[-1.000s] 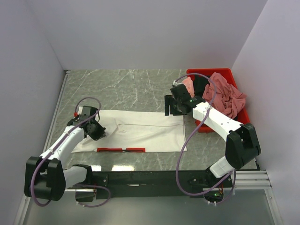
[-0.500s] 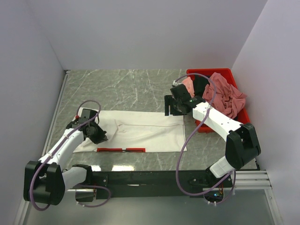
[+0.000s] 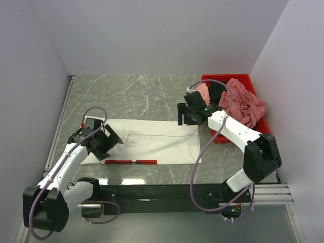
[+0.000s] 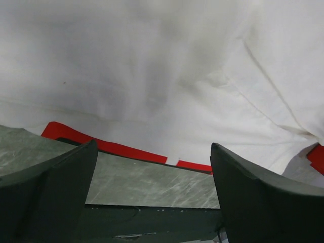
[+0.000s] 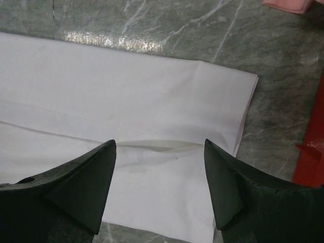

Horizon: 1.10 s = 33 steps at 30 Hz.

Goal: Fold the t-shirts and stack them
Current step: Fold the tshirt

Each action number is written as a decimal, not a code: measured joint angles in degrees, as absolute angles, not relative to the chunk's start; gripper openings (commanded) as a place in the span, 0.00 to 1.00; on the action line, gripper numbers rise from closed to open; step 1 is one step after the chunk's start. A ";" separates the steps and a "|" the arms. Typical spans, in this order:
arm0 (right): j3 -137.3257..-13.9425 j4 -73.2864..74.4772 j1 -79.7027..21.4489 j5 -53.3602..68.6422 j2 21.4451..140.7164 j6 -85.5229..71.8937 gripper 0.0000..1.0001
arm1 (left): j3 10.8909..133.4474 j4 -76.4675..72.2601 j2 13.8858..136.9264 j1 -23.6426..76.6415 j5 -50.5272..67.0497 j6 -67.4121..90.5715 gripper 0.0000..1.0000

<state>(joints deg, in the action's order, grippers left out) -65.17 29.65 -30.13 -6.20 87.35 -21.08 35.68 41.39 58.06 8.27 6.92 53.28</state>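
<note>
Both stand open, empty — the white tee (image 3: 157, 142) stretches rightward from under the left gripper (image 4: 153, 147) to under the right gripper (image 5: 159, 144).

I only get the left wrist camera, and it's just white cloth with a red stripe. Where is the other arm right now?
Observer: The right arm reaches over the white t-shirt near its far right corner. Its jaws are open with nothing in them.
Operator: Are there more shirts?
Observer: Yes. A red bin on the far right of the table holds a dusty rose t-shirt heaped above its rim, with light pink cloth and black cloth beside it.
Operator: Is the white one folded yet?
Observer: It lies flat as a long rectangle. In the right wrist view its right end shows a layered, doubled edge.
</note>
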 measured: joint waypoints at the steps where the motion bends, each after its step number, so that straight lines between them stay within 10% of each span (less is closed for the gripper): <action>1: -65.17 29.63 -30.13 -6.09 87.35 -21.08 0.77 | 36.32 41.60 57.49 8.27 6.90 53.17 1.00; 33: -65.30 26.61 -33.67 0.51 103.72 -20.95 0.78 | 63.61 20.80 103.11 -0.80 4.12 54.15 1.00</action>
<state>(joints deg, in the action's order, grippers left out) -65.30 26.61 -33.67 0.51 103.72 -20.95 63.61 20.80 103.11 -0.80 4.12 54.15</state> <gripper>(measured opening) 0.779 0.994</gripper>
